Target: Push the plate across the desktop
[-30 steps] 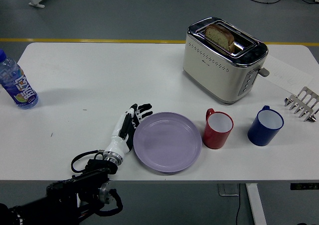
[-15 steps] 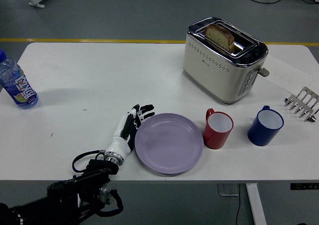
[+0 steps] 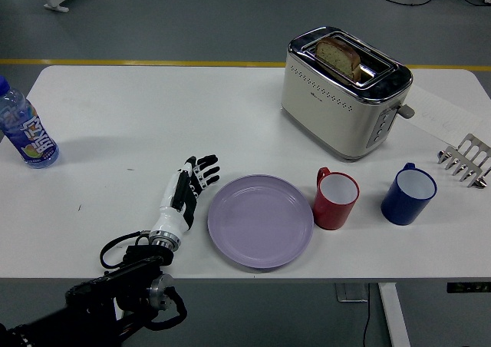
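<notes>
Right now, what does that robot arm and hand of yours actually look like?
Only the left arm shows: bulky, black, with a round silver joint and a looping black cable near the wrist. The left hand is slim and white, with a black panel on its back and five black-and-white jointed fingers.

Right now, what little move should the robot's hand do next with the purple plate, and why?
Probably draw the left hand away leftward and leave the purple plate where it is, as the push is done. The hand lies open on the table, just left of the plate with a gap between them. The red mug stands right beside the plate's right edge, so the plate should go no farther.
</notes>
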Controlling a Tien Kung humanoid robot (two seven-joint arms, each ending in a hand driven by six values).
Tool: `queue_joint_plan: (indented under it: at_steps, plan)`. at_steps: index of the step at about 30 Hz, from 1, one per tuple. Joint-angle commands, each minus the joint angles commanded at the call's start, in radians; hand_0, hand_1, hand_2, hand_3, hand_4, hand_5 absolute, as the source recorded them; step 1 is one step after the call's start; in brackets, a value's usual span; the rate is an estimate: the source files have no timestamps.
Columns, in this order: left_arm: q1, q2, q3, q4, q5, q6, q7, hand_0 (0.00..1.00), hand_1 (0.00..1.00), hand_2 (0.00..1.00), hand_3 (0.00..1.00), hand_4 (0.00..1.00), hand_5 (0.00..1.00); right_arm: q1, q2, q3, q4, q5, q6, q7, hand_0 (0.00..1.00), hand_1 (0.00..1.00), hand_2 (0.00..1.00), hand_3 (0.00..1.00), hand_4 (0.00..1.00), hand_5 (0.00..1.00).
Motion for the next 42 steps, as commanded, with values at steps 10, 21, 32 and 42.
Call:
queue_joint_plan:
  at_steps: [10, 21, 32, 42]
  plan:
    - [0.070, 0.042, -0.254, -0.023, 0.137, 0.018, 0.018, 0.685, 0.707, 0.734, 0.622, 0.365, 0.998, -0.008, 0.000, -0.004, 0.000, 0.008, -0.002, 0.000, 0.571, 0.532, 0.611, 0.596, 0.095, 0.557]
    - [0.192, 0.067, -0.642, -0.138, 0.372, -0.134, 0.261, 0.613, 0.652, 0.649, 0.589, 0.380, 0.998, -0.007, 0.000, -0.005, -0.002, 0.016, -0.008, 0.005, 0.571, 0.532, 0.611, 0.594, 0.095, 0.556]
    - [0.320, 0.098, -0.986, -0.255, 0.474, -0.343, 0.516, 0.589, 0.651, 0.644, 0.602, 0.414, 0.998, 0.003, 0.000, -0.017, -0.004, 0.041, -0.018, 0.007, 0.570, 0.532, 0.611, 0.594, 0.096, 0.557]
    - [0.386, 0.074, -1.199, -0.277, 0.493, -0.416, 0.604, 0.588, 0.651, 0.644, 0.604, 0.427, 0.998, 0.002, 0.000, -0.013, -0.004, 0.039, -0.019, 0.007, 0.570, 0.532, 0.611, 0.593, 0.097, 0.558]
